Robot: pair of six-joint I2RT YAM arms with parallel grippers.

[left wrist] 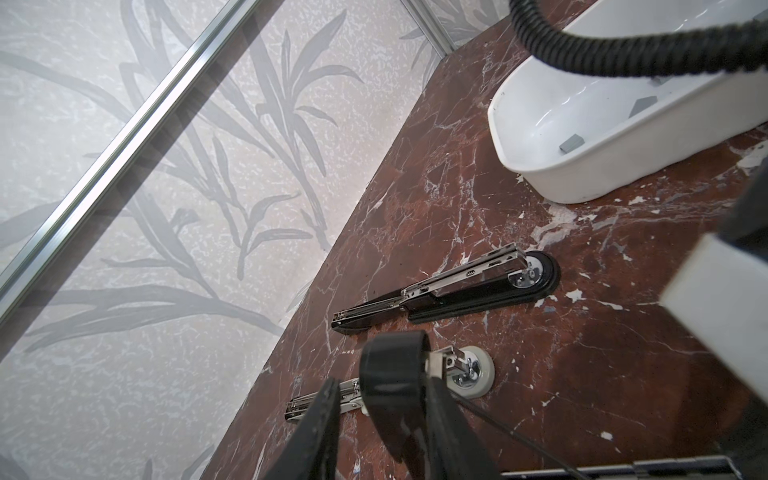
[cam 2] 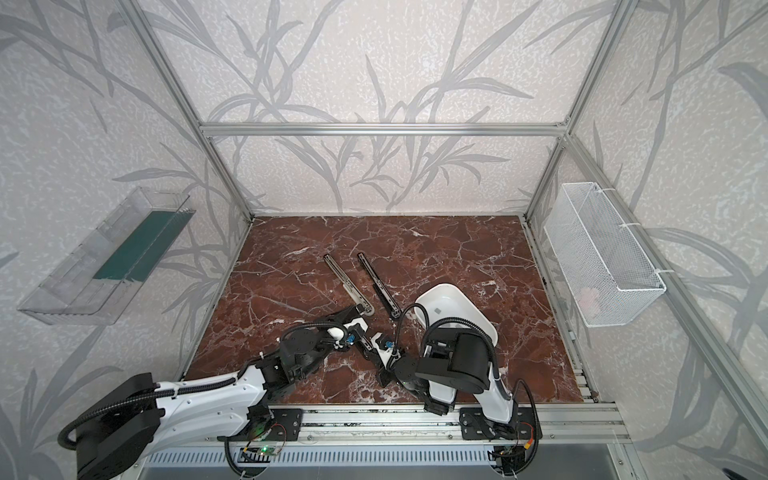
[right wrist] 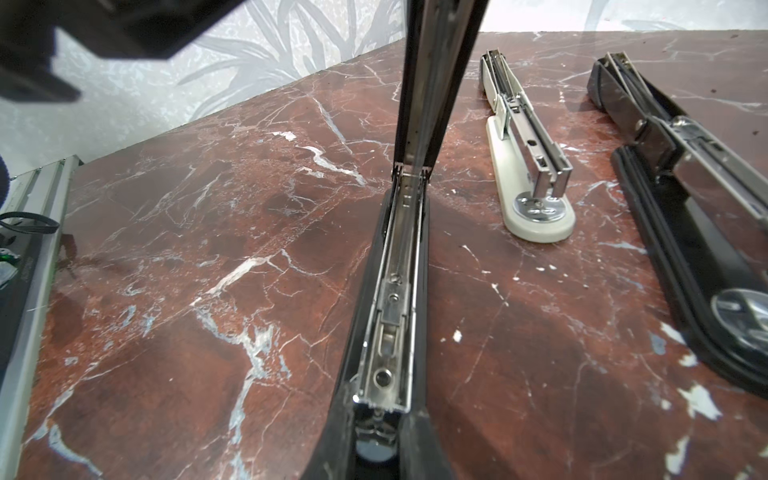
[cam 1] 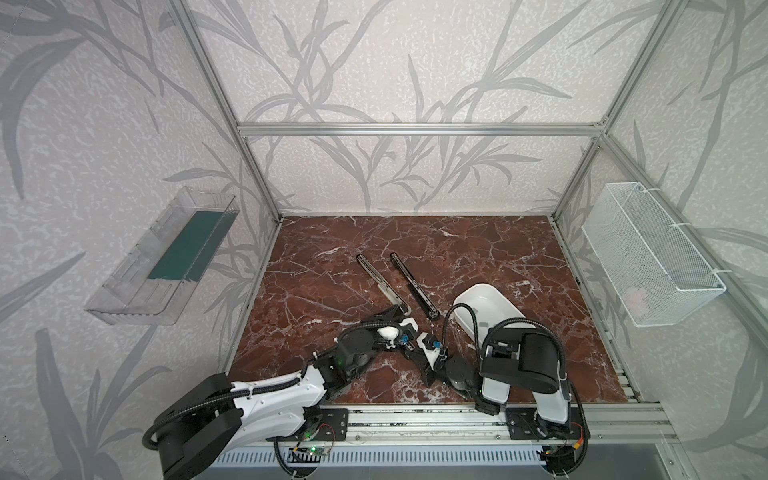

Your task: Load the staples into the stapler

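- So, early stage: nothing loaded; the stapler (right wrist: 397, 299) channel looks empty, glossy black shell, chrome rail, near centre.
- Its base sits clamped in the right gripper (right wrist: 380, 449); lid (right wrist: 436, 83) hinged up.
- The left gripper (left wrist: 384, 386) straddles the rounded lid tip; gripped or not, cannot tell.
- The staples (left wrist: 570, 143), small flat grey strips, sit in the white plastic tray (left wrist: 602, 166), right.
- Farther back, white stapler (right wrist: 540, 224) and second black stapler (right wrist: 681, 232) lie splayed open on the red marble table (right wrist: 208, 249).

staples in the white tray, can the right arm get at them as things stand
Probably not. The staples lie uncovered in the white tray close by, but the right gripper is shut on the opened black stapler, so it is not free to take one.
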